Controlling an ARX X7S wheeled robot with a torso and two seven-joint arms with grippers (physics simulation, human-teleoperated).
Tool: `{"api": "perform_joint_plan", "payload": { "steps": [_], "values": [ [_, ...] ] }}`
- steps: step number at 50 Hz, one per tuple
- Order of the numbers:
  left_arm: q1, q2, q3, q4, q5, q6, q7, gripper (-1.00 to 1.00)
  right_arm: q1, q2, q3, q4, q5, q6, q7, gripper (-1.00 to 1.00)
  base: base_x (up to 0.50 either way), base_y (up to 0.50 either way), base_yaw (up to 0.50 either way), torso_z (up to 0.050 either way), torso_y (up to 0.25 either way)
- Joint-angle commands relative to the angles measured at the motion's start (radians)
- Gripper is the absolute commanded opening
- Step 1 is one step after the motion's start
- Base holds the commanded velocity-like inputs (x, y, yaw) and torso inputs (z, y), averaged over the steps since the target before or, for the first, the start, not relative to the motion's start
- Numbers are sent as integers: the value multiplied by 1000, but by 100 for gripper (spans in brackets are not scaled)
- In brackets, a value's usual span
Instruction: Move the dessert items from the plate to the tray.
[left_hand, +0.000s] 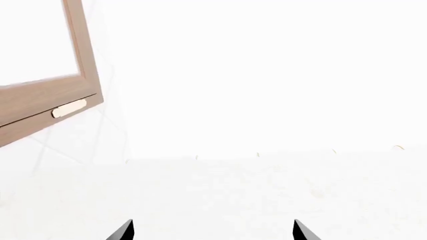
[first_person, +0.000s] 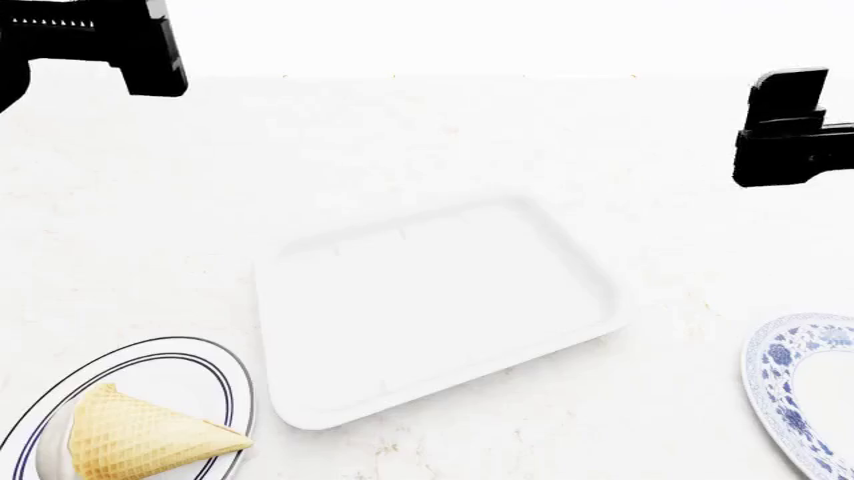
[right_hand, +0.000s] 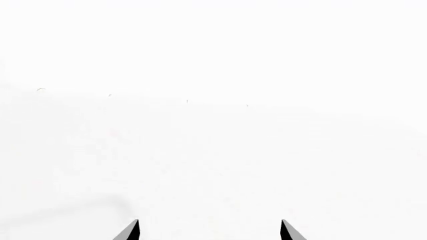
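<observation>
Waffle cone (first_person: 140, 435) on striped plate (first_person: 200, 365) beside tray (first_person: 434, 305)

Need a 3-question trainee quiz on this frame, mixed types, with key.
1. True or false: the waffle cone already lies on the tray.
2. Which plate holds the cone? A) blue-rimmed plate B) floral plate
3. Fill in: the left gripper fingers stand ____.

Key: 1 false; 2 A; 3 apart, holding nothing.
</observation>
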Motion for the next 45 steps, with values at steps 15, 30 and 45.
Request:
{"api": "perform_joint_plan", "payload": {
  "steps": [15,30,45],
  "values": [
    [-36,-62,16,-2,-26,-3,6,100,310,223,-438,418,303,125,102,100,0,0,0,0,0],
    [-16,-63,31,0,-14,9,21,100,278,336,-581,494,410,149,82,100,0,0,0,0,0],
    [-22,-56,41,-9,24,8,53,100,273,377,-620,578,343,230,22,100,0,0,0,0,0]
  ]
}}
